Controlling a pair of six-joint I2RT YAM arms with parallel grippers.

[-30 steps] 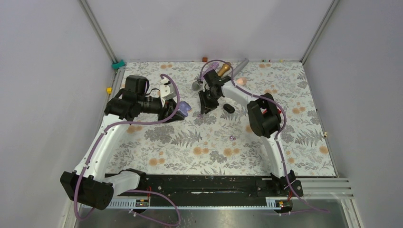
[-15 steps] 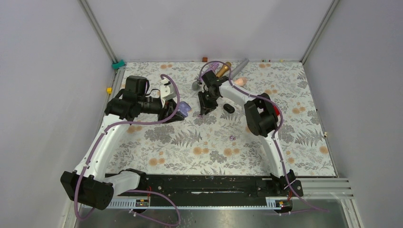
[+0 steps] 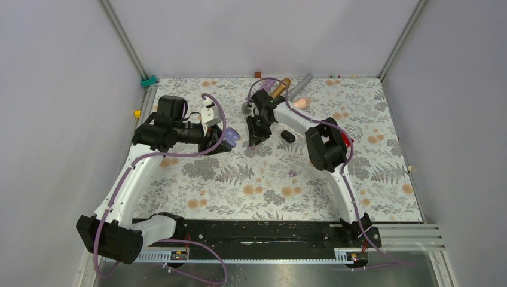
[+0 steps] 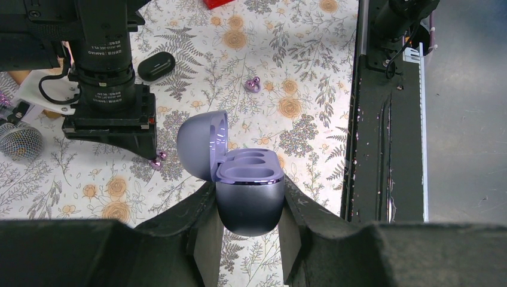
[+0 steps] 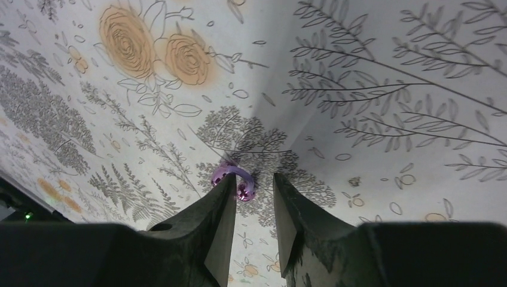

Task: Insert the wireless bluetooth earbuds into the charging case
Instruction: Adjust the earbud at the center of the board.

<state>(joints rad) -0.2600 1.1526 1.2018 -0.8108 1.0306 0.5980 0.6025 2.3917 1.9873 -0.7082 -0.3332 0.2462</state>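
Observation:
My left gripper is shut on the body of the purple charging case, held above the mat with its lid open and both wells empty; the case shows in the top view too. My right gripper points down at the mat with its jaws a little apart. A glossy purple earbud lies at the tip of its left finger, clear of the right finger. That earbud also peeks out under the right gripper. A second purple earbud lies alone on the mat.
A black oval case lies just right of the right gripper. Microphones lie at the back: a gold one, a grey one, and a mesh head. A pink object sits nearby. The black base rail borders the mat.
The right arm has shifted slightly left, its gripper staying low over the purple earbud. The left arm and the case have not moved.

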